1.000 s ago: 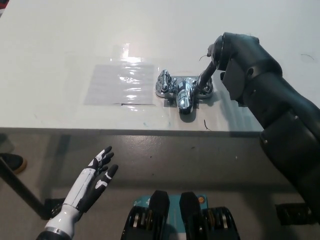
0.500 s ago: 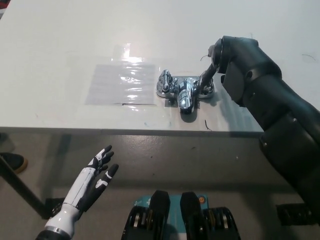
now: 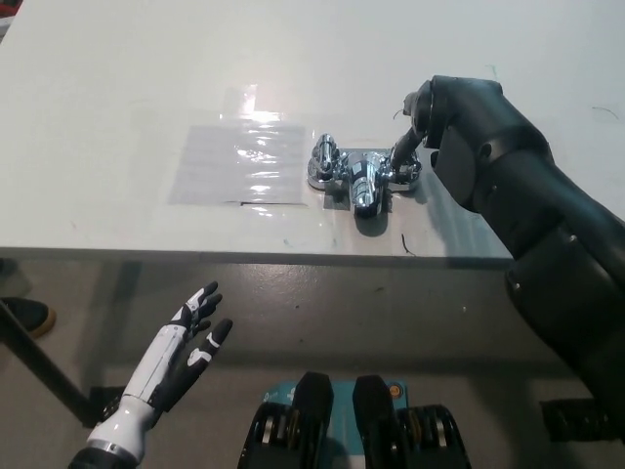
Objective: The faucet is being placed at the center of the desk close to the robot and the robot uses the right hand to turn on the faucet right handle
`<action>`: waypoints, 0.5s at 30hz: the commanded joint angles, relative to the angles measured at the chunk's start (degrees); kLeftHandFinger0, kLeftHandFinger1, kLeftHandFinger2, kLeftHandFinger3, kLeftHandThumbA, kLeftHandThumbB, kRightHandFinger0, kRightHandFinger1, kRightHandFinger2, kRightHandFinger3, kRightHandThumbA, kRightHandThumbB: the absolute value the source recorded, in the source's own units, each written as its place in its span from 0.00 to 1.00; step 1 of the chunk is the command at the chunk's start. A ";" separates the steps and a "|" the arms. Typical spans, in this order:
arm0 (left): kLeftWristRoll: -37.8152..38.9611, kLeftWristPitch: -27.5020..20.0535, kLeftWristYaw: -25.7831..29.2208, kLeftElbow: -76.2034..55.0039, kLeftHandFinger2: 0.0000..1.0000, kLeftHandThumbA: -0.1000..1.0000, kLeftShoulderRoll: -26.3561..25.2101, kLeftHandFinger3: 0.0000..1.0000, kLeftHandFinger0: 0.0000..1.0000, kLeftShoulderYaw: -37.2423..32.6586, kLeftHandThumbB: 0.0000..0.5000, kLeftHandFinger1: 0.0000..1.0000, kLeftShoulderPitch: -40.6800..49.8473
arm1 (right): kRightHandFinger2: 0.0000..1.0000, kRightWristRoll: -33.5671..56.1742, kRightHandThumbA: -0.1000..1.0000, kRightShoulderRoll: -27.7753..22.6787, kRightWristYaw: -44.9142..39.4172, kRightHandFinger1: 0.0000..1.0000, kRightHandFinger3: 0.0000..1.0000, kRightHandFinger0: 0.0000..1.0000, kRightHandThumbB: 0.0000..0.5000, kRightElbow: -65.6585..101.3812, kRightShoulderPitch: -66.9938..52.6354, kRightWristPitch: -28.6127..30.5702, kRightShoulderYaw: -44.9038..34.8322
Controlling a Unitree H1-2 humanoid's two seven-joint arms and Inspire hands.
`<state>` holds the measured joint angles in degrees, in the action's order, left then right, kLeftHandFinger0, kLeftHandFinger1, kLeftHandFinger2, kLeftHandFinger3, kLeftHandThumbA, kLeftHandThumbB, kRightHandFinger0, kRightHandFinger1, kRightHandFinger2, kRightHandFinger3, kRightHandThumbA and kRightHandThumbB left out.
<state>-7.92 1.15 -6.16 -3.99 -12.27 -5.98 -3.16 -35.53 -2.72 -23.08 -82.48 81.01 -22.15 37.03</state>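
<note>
A chrome faucet point(image 3: 358, 179) stands on the white desk point(image 3: 117, 88) near its front edge, spout pointing toward me, with a handle at each side. My black right hand point(image 3: 410, 132) reaches in from the right, and its fingers point(image 3: 400, 154) come down onto the faucet's right handle point(image 3: 404, 172). The wrist and forearm hide most of that hand, so its grip cannot be made out. My white left hand point(image 3: 186, 342) rests open below the desk edge at the lower left, fingers spread.
A clear plastic sheet point(image 3: 237, 163) lies flat on the desk just left of the faucet. The desk's front edge point(image 3: 254, 256) runs across the middle of the picture. A dark shoe point(image 3: 21, 315) shows on the floor at far left.
The right hand's fingers have drawn in closer over the right handle, and the faucet sits just as it did before. The left hand has stayed put.
</note>
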 commanded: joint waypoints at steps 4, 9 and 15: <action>0.28 -0.66 -0.93 -1.47 1.00 0.88 -0.73 1.00 1.00 0.37 0.84 1.00 -1.12 | 1.00 -2.45 0.54 -3.75 -5.38 1.00 1.00 1.00 0.47 -0.38 4.27 1.02 2.50; -0.11 -0.28 -0.96 -1.56 1.00 0.89 -0.91 1.00 1.00 0.28 0.84 1.00 -1.30 | 1.00 -1.42 0.75 -4.94 -13.43 1.00 1.00 1.00 0.59 -0.65 5.56 3.69 2.58; 0.50 -0.71 -1.02 -1.04 1.00 0.87 -0.71 1.00 1.00 0.38 0.84 1.00 -1.54 | 1.00 0.35 0.91 -7.05 -20.17 1.00 1.00 1.00 0.87 -0.53 6.66 5.58 1.41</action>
<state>-7.91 1.22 -6.17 -3.98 -12.28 -5.97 -3.52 -35.46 -5.42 -34.67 -82.79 82.58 -19.34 38.65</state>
